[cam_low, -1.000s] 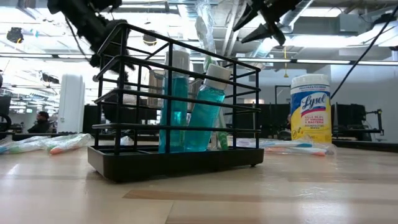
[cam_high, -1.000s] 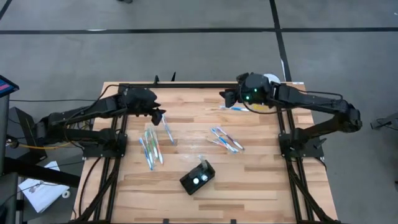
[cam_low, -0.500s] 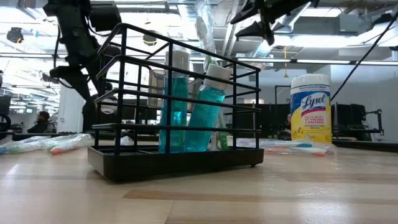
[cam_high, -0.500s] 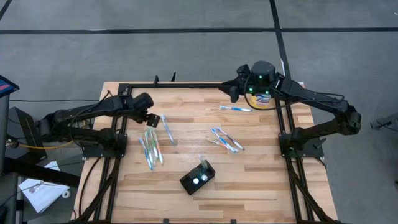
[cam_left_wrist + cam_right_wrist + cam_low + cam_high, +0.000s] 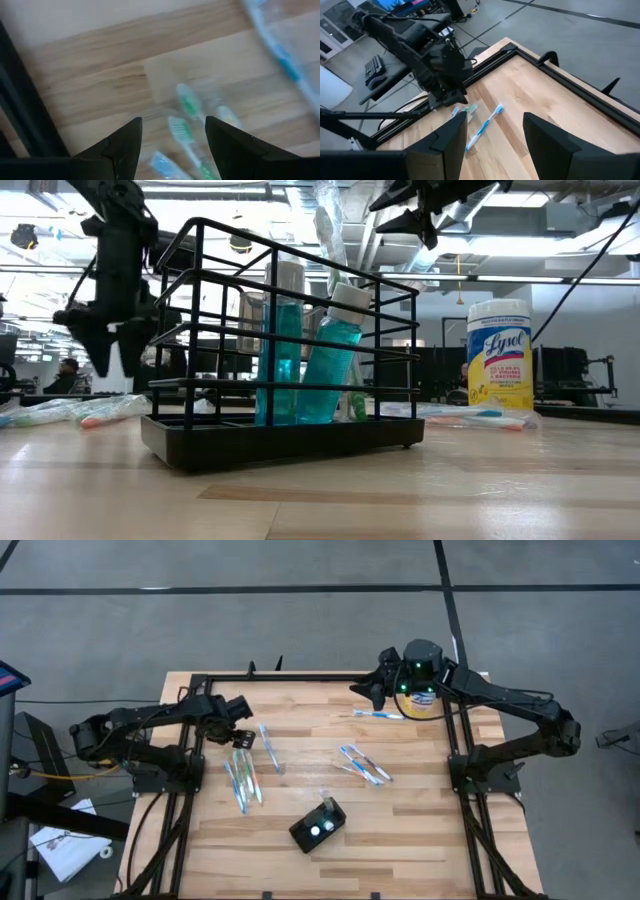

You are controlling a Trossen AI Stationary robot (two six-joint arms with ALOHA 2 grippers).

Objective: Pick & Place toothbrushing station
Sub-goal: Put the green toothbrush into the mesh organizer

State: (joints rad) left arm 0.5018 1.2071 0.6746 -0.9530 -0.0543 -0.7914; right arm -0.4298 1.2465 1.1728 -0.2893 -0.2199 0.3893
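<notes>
Toothbrushing station (image 5: 318, 825): small black rectangular holder, seen from above as a dark block with pale greenish round spots on its top; it stands upright on the wooden table, turned at an angle to the table's edges, in the near middle part of the surface; from table height the station (image 5: 285, 345) shows as an open black wire-frame rack on a solid black base; two bottles of blue-green liquid with pale caps stand inside, one upright, one leaning; nothing grips or touches it.
</notes>
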